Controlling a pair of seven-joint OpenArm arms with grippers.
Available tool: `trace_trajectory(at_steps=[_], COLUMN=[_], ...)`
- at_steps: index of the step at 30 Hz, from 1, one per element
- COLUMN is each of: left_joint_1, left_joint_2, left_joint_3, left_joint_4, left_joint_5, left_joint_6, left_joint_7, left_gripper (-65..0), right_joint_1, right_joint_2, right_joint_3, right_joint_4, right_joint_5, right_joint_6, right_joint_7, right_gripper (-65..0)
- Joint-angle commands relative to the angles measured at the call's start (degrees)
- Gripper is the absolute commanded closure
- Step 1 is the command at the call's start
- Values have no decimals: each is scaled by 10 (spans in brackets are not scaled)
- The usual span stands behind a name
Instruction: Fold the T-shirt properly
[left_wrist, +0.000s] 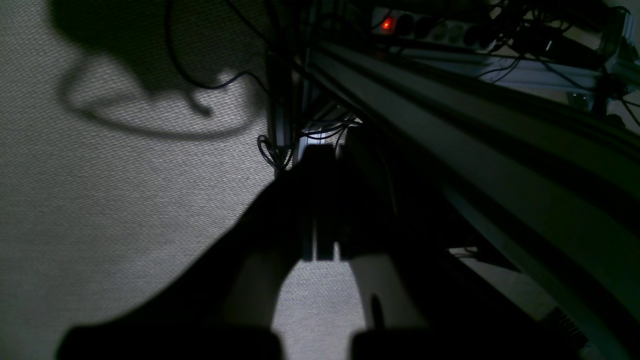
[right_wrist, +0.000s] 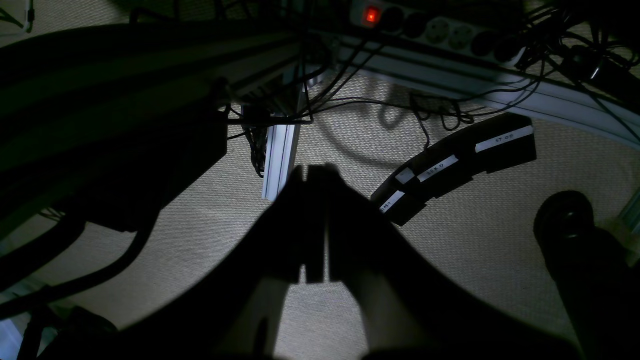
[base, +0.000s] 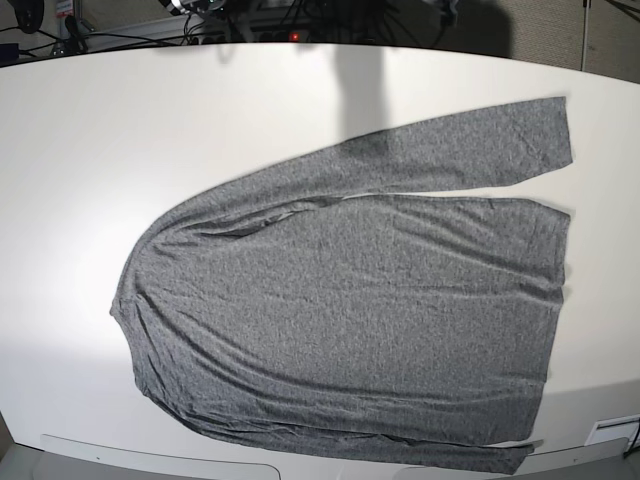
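The heather-grey T-shirt (base: 340, 320) lies flat on the white table (base: 150, 130), neck end to the left and hem to the right. One long sleeve (base: 480, 150) stretches to the upper right. The other runs along the near edge (base: 420, 450). Neither gripper shows in the base view. In the left wrist view, my left gripper (left_wrist: 322, 152) is shut and empty, hanging over carpet beside a metal rail. My right gripper (right_wrist: 307, 172) is likewise shut on nothing, above the floor. The shirt appears in neither wrist view.
A power strip with a red light (right_wrist: 371, 15) and tangled cables lie on the carpet beyond the grippers. A black curved unit with white labels (right_wrist: 450, 170) and a dark castor (right_wrist: 565, 220) sit right of the right gripper. An aluminium frame rail (left_wrist: 475, 150) runs beside the left gripper.
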Motion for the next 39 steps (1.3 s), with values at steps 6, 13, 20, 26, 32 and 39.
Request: trace_trajectory(at_steps=[6,13,20,26,32,39], left_joint_1=[5,5,12,48,128,239], left_joint_2=[0,0,0,0,0,0], left_joint_3=[2,2,2,2,2,2], left_joint_4=[2,2,3,47,170,382], left_joint_5=[-1,-1,20,70,70,75], left_joint_6=[-6,-6,-6,-6,-6,-6], left_joint_7=[-4,-4,0,-2,6,89], left_gripper=[0,0,0,0,0,0], right_joint_1=[0,0,-9,-42,-115,-247], right_joint_2=[2,2,7,34,74,118], right_joint_3=[2,2,2,2,2,2], right_joint_4=[4,4,5,30,115,294], right_joint_5=[3,3,3,3,43,115], right_joint_6=[7,7,9,26,104,152], right_joint_7=[6,11,11,19,19,-2], right_gripper=[-16,-16,-16,-16,-16,-15])
